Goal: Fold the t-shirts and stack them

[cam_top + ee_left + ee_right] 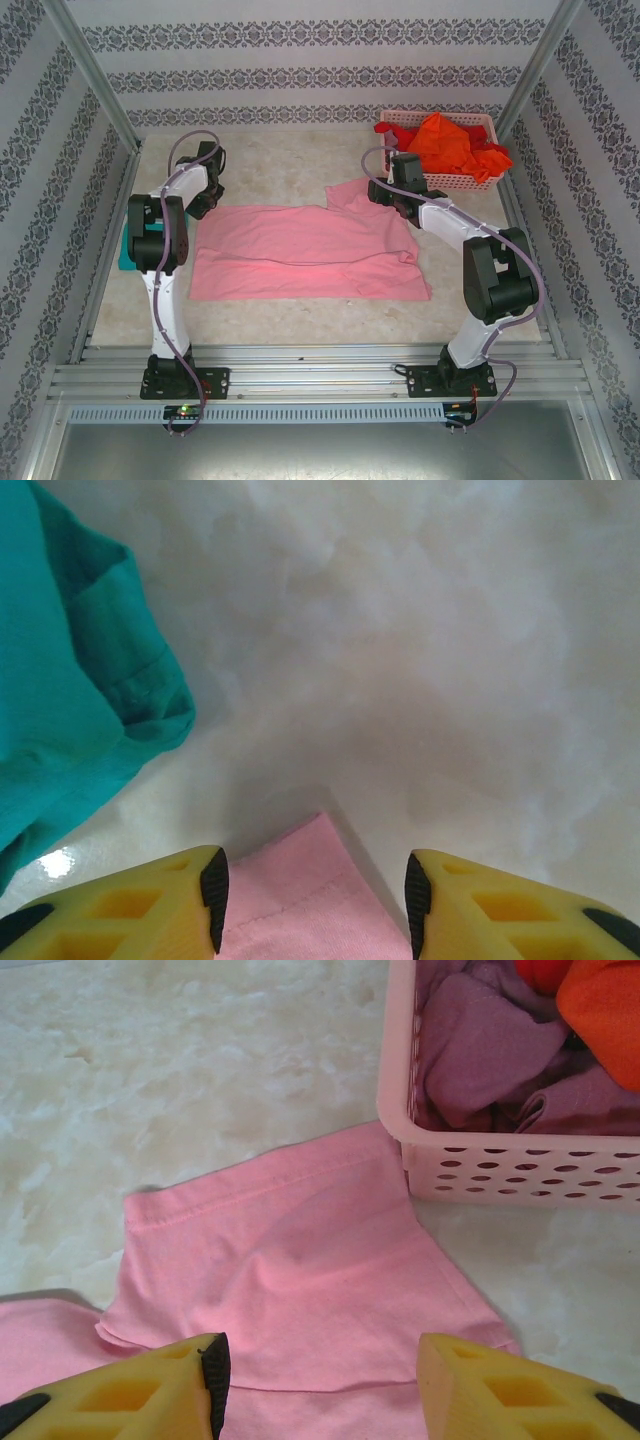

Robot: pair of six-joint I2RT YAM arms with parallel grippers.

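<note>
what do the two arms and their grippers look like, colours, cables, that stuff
The left arm and right arm both have white links, bulky black joints and black base plates, with a greyish-purple cable looping along each. The left gripper and right gripper have yellow fingers with cut-out hollows and black ribbed pads.

The table [290, 165] before me is a pale, cream-coloured top with a cloudy marbled look. A light pink t-shirt [300, 250] lies spread flat across its middle, a little rumpled along its right side. One sleeve reaches toward my far right and runs up against the foot of the pink lattice basket [455, 182], which stands in that corner. At my left edge a teal t-shirt [122, 255] lies folded, near the pink shirt's corner, with bare table between them.
</note>
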